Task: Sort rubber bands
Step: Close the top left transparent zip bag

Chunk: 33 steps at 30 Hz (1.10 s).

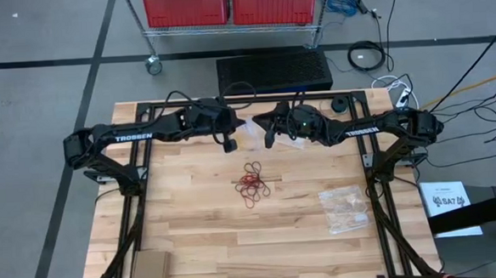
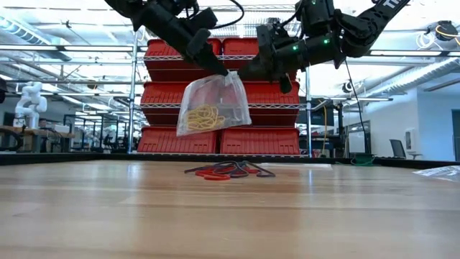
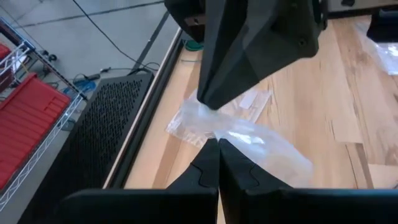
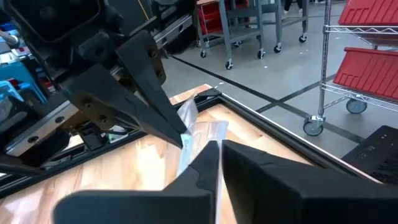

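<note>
I'm holding a clear bag [image 2: 213, 103] aloft, left gripper [image 2: 218, 68] and right gripper [image 2: 244, 72] both pinching its top. Red and dark rubber bands [image 1: 254, 182] are lying on the table [image 1: 193, 218].

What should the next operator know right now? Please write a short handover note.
Left gripper and right gripper: both shut on the clear bag, held up between them above the table's far side. Yellowish bands are inside that bag. Red and dark bands lie unsorted in a pile at mid-table. A second clear bag lies to the right. Left: sort the pile.
</note>
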Each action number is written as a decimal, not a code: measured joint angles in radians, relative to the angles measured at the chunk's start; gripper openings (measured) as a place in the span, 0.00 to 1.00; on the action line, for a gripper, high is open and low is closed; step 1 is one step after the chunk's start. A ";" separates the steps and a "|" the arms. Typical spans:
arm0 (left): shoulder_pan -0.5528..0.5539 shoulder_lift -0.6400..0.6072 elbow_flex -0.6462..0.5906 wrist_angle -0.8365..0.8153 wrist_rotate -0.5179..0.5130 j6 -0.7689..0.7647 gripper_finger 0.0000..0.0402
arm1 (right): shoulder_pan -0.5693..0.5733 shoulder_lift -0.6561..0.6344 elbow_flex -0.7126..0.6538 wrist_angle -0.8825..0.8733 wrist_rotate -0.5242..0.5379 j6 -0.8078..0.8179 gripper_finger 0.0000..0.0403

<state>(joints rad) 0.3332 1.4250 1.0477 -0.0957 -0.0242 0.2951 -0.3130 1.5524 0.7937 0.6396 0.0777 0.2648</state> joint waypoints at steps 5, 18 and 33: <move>0.000 0.000 0.000 0.012 0.000 0.000 0.00 | 0.000 0.000 0.000 0.000 0.000 -0.007 0.00; 0.000 0.000 0.000 0.009 0.001 0.004 0.00 | -0.006 -0.003 0.000 -0.018 -0.063 0.003 0.03; -0.002 0.000 0.000 0.005 0.023 0.007 0.00 | -0.122 -0.006 0.000 -0.015 -0.357 0.143 0.36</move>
<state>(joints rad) 0.3313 1.4250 1.0481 -0.0910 -0.0013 0.3023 -0.4345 1.5463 0.7937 0.6243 -0.2789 0.4080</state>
